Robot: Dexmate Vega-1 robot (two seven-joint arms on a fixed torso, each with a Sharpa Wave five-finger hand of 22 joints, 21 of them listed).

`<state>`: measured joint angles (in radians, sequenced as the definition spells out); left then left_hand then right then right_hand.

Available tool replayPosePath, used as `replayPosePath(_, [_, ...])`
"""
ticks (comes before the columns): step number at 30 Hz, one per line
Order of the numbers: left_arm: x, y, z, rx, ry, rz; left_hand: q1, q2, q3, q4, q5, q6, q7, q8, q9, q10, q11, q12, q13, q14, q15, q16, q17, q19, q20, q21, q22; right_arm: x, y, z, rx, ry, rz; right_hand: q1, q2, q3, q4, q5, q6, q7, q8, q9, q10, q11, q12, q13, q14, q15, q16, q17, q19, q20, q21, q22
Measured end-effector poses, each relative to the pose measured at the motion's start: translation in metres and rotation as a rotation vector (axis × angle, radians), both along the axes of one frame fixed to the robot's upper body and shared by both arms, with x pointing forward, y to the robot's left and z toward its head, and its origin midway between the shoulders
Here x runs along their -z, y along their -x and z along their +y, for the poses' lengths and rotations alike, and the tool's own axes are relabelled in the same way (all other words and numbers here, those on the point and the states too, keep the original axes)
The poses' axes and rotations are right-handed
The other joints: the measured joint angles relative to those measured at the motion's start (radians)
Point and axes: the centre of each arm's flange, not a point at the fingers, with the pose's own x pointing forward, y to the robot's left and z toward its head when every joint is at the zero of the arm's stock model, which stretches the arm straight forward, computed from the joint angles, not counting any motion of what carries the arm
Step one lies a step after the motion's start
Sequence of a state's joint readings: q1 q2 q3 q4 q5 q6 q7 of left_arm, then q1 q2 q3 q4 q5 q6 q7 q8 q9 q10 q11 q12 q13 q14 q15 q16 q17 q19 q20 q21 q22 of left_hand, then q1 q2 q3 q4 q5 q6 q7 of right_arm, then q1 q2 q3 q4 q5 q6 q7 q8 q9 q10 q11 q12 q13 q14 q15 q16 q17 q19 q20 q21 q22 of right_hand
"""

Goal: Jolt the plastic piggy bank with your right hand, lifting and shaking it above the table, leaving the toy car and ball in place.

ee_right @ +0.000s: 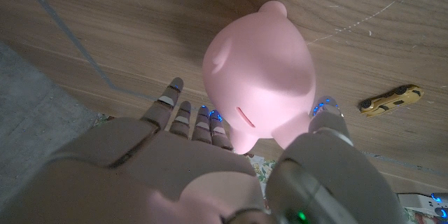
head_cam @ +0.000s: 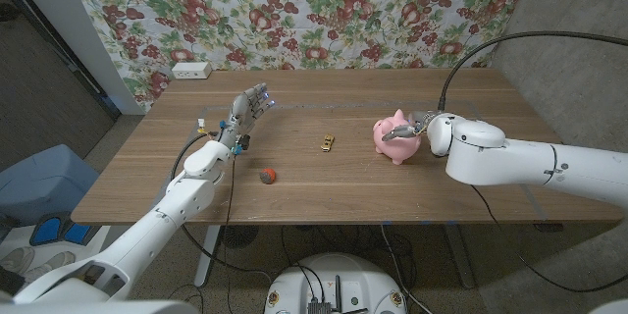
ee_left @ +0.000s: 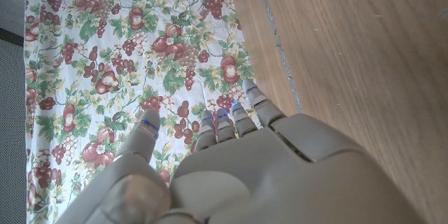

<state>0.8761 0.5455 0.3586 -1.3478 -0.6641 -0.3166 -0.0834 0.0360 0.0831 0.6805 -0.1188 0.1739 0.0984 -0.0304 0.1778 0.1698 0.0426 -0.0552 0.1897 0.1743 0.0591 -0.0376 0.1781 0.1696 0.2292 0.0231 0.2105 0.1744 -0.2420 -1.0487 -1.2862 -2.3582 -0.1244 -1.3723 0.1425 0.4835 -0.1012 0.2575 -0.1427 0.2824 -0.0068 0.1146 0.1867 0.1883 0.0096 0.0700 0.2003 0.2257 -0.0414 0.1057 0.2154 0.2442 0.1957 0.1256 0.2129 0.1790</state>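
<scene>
A pink plastic piggy bank [head_cam: 394, 138] is right of the table's middle, and my right hand [head_cam: 417, 130] reaches around it from the right side. In the right wrist view the piggy bank [ee_right: 260, 70] sits between the thumb [ee_right: 327, 108] and the fingers [ee_right: 183, 115] of my right hand [ee_right: 210, 175]. It stands on the tabletop. A small yellow toy car [head_cam: 327, 141] [ee_right: 390, 99] lies just left of it. A red ball [head_cam: 267, 175] lies nearer the front. My left hand [head_cam: 250, 106] [ee_left: 245, 168] is raised at the left, fingers apart, holding nothing.
A white box [head_cam: 190, 71] sits at the table's far left corner. A floral cloth [head_cam: 294, 10] hangs behind the wooden table [head_cam: 334, 196]. A blue bin [head_cam: 49, 182] stands on the floor to the left. A black cable [head_cam: 471, 59] arcs over my right arm.
</scene>
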Motion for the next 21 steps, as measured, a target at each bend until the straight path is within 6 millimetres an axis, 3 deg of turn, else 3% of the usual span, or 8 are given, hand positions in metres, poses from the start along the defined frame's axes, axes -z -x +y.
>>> replayPosePath(3, [0.001, 0.000, 0.001, -0.001, 0.000, 0.001, 0.000, 0.000, 0.000, 0.000, 0.000, 0.000, 0.000, 0.000, 0.000, 0.000, 0.000, 0.000, 0.000, 0.000, 0.000, 0.000, 0.000, 0.000, 0.000, 0.000, 0.000, 0.001, -0.002, 0.000, 0.004, 0.000, 0.012, 0.018, -0.018, -0.001, 0.001, 0.000, -0.021, 0.003, -0.002, 0.000, -0.012, 0.012, -0.001, 0.000, -0.003, 0.003, 0.000, 0.000, -0.002, 0.001, 0.000, 0.000])
replayPosePath(11, [0.001, 0.001, 0.002, -0.002, 0.003, 0.000, 0.000, 0.000, 0.000, 0.000, 0.000, 0.000, 0.000, 0.000, 0.000, 0.000, 0.000, 0.000, 0.000, 0.009, 0.002, 0.000, 0.000, 0.000, 0.000, 0.000, 0.000, 0.004, -0.008, -0.001, 0.016, 0.000, 0.038, 0.018, -0.018, -0.005, -0.003, 0.008, -0.044, 0.002, -0.005, 0.000, -0.024, 0.014, -0.005, 0.000, -0.011, 0.011, 0.000, 0.000, -0.012, -0.002, 0.000, 0.000])
replayPosePath(17, [0.001, 0.001, 0.002, -0.002, 0.004, 0.001, 0.000, 0.000, 0.000, 0.000, 0.000, 0.000, 0.000, 0.000, 0.000, 0.000, 0.000, 0.000, 0.000, 0.009, 0.002, 0.000, 0.000, 0.000, 0.000, 0.000, 0.000, 0.006, -0.013, -0.001, 0.014, -0.006, 0.053, 0.032, -0.005, -0.005, -0.003, 0.016, -0.056, 0.003, -0.005, 0.000, -0.032, 0.040, -0.004, 0.000, -0.003, 0.018, 0.000, 0.000, 0.002, -0.001, 0.000, 0.000])
replayPosePath(21, [0.001, 0.001, 0.002, -0.003, 0.005, 0.001, 0.000, 0.000, 0.000, 0.000, 0.000, 0.000, 0.000, 0.000, 0.000, 0.000, 0.000, 0.000, 0.000, 0.009, 0.002, 0.000, 0.000, 0.000, 0.000, 0.000, 0.000, 0.007, -0.017, -0.002, 0.008, -0.022, 0.054, 0.039, 0.003, -0.005, -0.003, 0.017, -0.056, 0.003, -0.001, 0.005, -0.033, 0.041, 0.000, 0.000, 0.000, 0.021, 0.006, 0.000, 0.006, 0.001, 0.000, 0.000])
